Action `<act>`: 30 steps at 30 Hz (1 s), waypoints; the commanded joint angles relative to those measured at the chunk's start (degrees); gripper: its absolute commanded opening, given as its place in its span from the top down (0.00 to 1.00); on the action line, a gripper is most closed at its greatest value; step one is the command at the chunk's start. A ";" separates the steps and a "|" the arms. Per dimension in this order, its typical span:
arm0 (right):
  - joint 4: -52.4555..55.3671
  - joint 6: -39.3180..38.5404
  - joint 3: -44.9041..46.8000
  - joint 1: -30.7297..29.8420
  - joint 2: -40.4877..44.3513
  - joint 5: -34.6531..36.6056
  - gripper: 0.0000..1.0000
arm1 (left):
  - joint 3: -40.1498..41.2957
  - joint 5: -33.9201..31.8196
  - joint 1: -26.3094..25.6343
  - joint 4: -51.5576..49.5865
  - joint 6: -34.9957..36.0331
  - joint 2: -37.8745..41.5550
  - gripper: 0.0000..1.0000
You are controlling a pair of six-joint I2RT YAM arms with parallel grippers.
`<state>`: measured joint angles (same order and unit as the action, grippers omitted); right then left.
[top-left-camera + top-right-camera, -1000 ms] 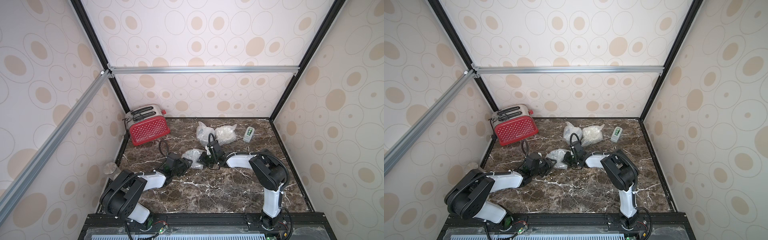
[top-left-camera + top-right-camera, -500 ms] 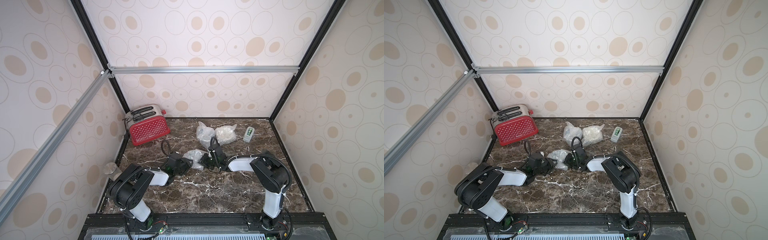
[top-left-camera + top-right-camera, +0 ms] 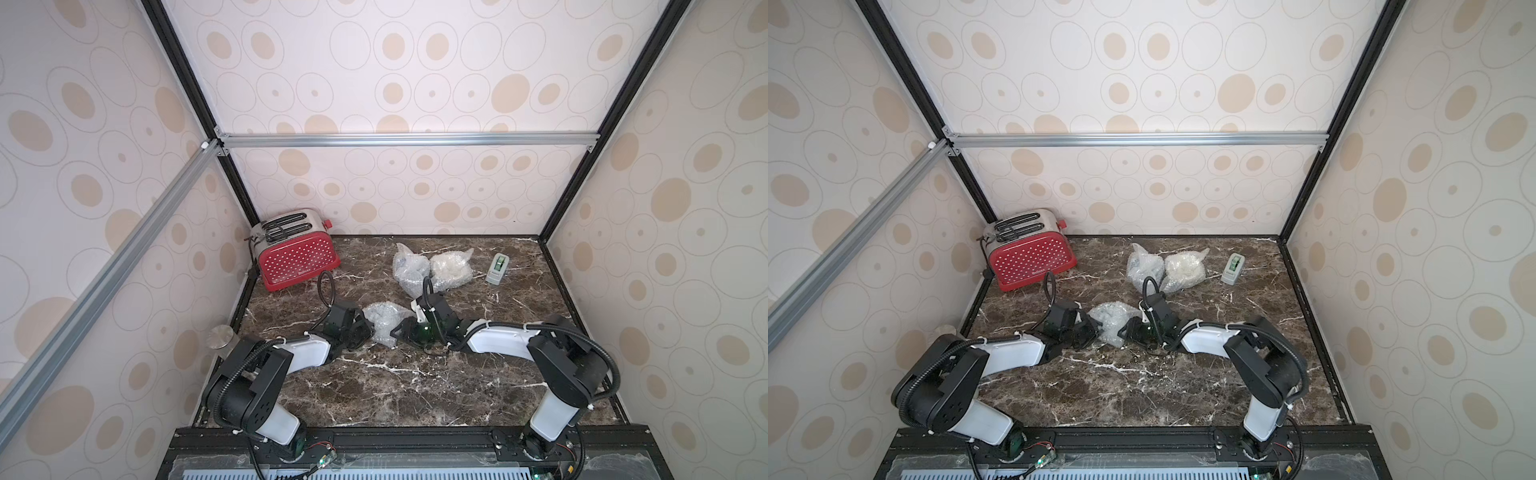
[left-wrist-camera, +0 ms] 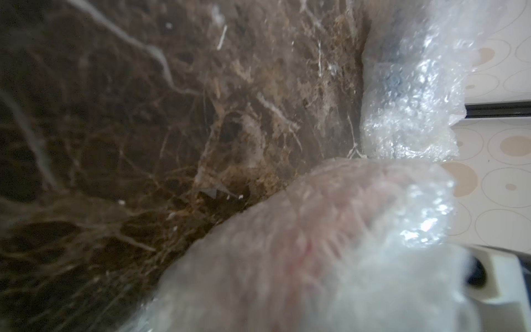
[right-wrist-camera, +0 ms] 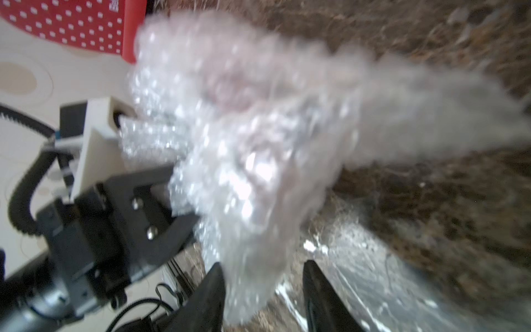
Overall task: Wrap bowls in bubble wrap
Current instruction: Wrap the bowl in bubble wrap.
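Mid-table, right gripper [image 3: 402, 330] has just let go, jaws now apart beside the bubble-wrap bundle [image 3: 384, 324]. Left gripper [image 3: 366, 329] has closed and looks clamped on its wrap. Grip swapped, probably to finish this last bowl; two wrapped bundles [image 3: 409, 270] sit behind.

Bubble wrap in 3 crumpled bundles: greyish bundle [image 3: 409, 269] touching whiter bundle [image 3: 452, 268] at the back — 3rd bundle [image 3: 384, 324] nearer the front.
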<state>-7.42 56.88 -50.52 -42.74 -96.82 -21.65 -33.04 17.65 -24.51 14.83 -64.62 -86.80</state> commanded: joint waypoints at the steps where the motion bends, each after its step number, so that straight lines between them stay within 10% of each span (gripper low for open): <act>1: 13.56 -8.68 -2.22 1.52 4.62 -1.76 0.53 | -5.08 1.53 0.86 -6.81 7.84 3.36 0.84; 16: 43.80 -47.14 -23.08 2.69 5.48 0.53 0.50 | -16.96 15.18 1.80 -28.79 25.82 -1.97 0.83; 30: 39.79 -49.24 -30.71 -2.38 -9.26 -1.99 0.56 | -18.18 16.46 1.81 -32.08 27.87 -2.97 0.82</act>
<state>33.17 9.13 -80.47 -44.66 -105.34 -23.64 -49.12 31.94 -22.92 -17.28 -38.09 -90.35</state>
